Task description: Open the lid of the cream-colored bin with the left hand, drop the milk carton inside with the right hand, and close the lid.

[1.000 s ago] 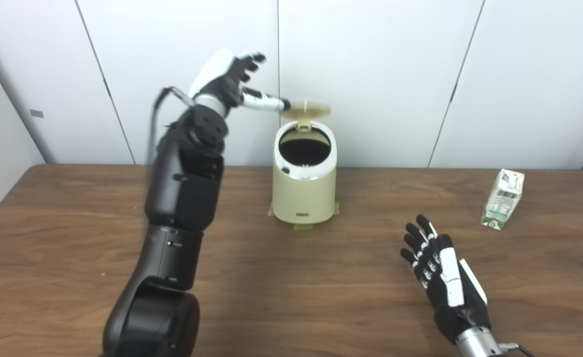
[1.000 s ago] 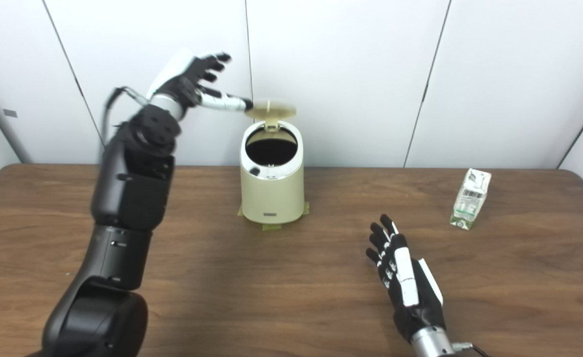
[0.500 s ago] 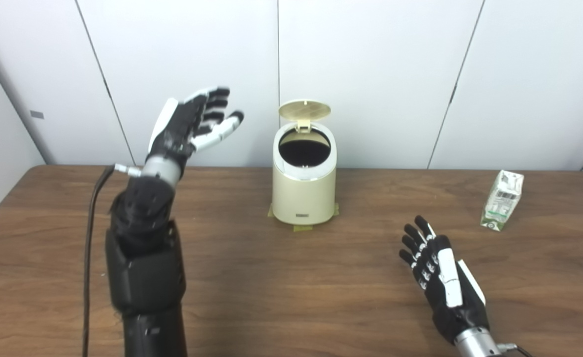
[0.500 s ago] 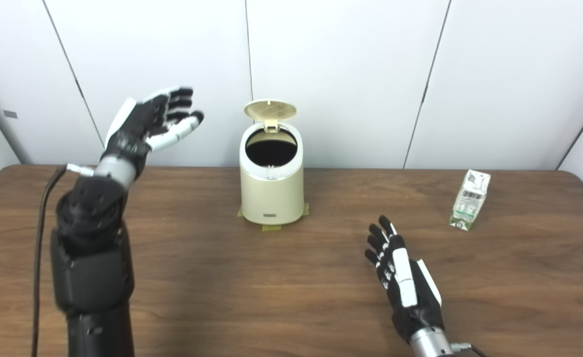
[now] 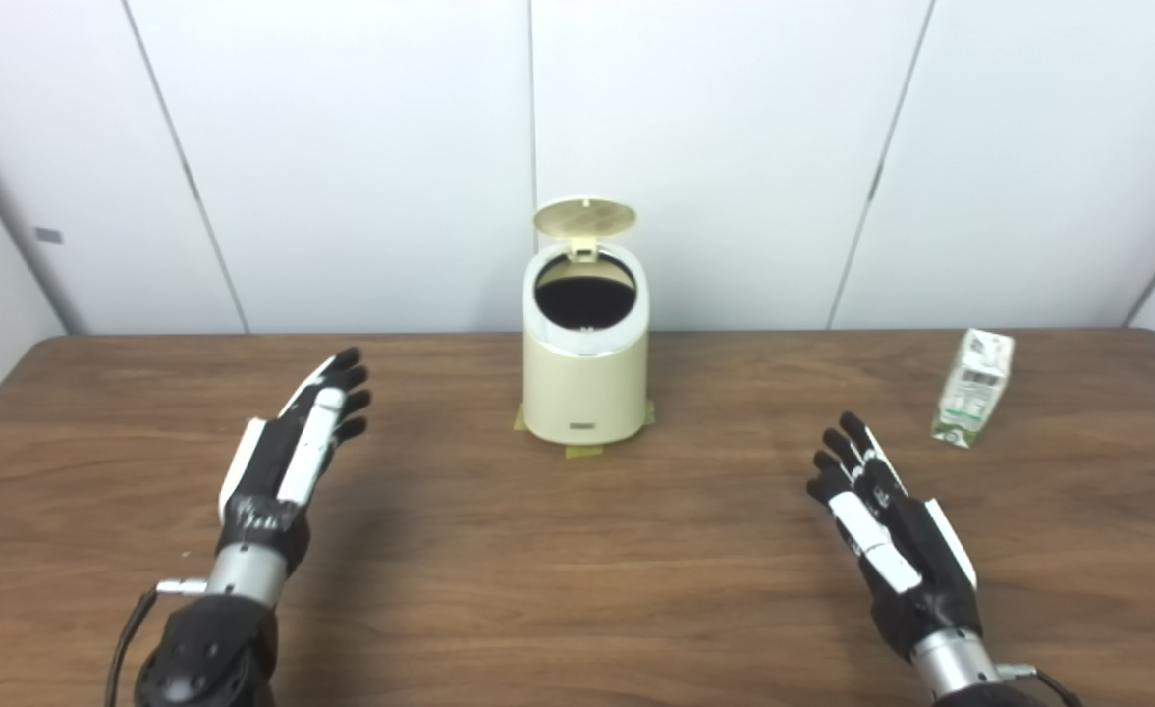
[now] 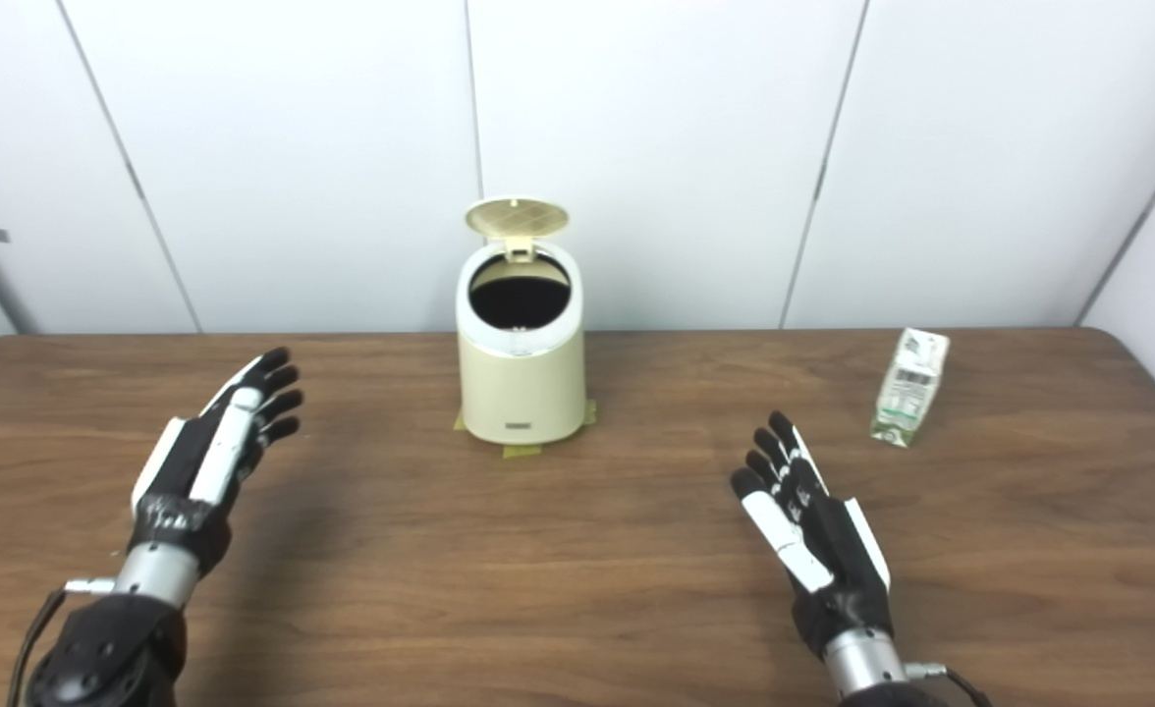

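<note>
Bin: cream-colored, upright at the back middle of the table, close to the white wall panels; strips of tape showing at its base.
Lid: hinged up at the rear of the bin, standing open, underside facing forward; dark round opening exposed below it.
Milk carton: upright on the table at far right, well apart from the bin, touched by nothing.
Left robot hand: well above the table on the left, palm turned inward, fingers stretched out and apart, empty; well apart from the bin and lid.
Right robot hand: held above the table on the right, fingers extended and spread, empty; pointed up and slightly left, nearer the carton than the bin but touching neither.
Cable: thin, dark, trailing from the left wrist toward the bottom edge.
</note>
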